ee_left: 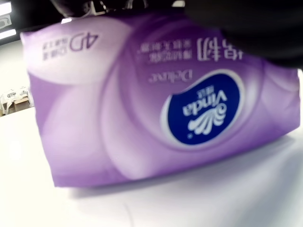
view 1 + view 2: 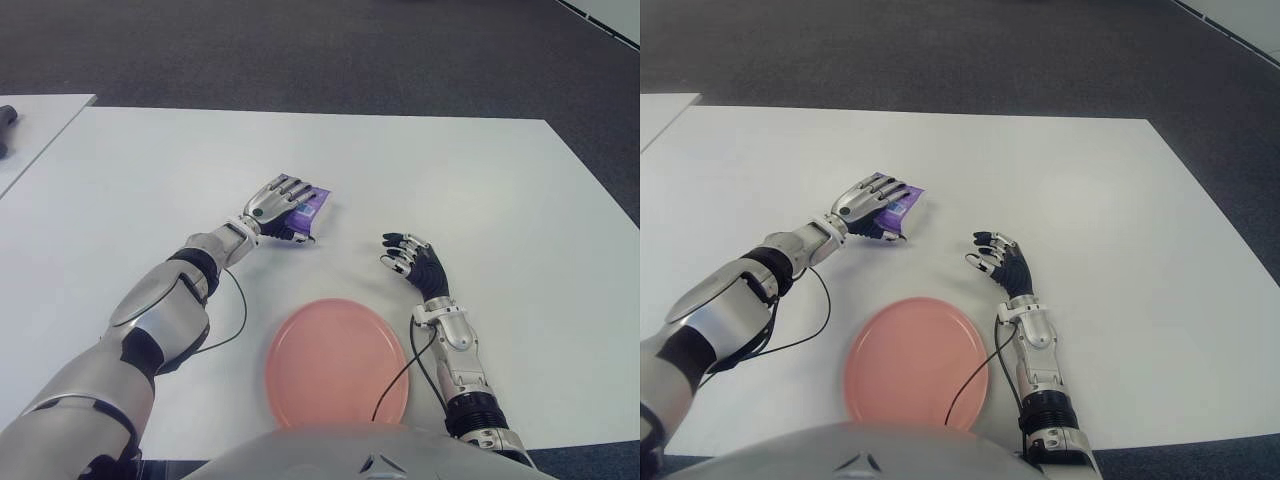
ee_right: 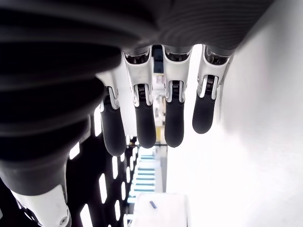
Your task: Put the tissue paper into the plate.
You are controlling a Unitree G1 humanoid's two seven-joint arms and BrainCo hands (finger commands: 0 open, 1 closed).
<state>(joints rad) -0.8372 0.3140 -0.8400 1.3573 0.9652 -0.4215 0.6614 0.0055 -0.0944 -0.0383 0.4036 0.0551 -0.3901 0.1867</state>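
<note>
Left eye view. The left hand [image 2: 278, 203] lies over a purple Vinda tissue pack [image 2: 308, 207] on the white table [image 2: 480, 190], beyond the pink plate [image 2: 335, 362] and toward its left. The fingers drape across the pack's top, and the pack appears to rest on the table. Likely risk: a grip taken only from above on a soft, slippery wrapper could let the pack slide out during the lift, or push it farther from the plate. The left forearm reaches forward at a low angle, wrist nearly level.

Right eye view. The right hand [image 2: 1001, 262] shows just beyond the plate's right edge, fingers loosely curved and holding nothing; whether it touches the table cannot be told. It sits close to the path from pack to plate, so a wide swing could brush it.

Left wrist view. The pack fills the frame, its lower edge against the table; dark fingers are at its upper edge, not yet closed on it.

Right wrist view. Four relaxed fingers [image 3: 141, 124] hang apart beside the table, with nothing between them.
</note>
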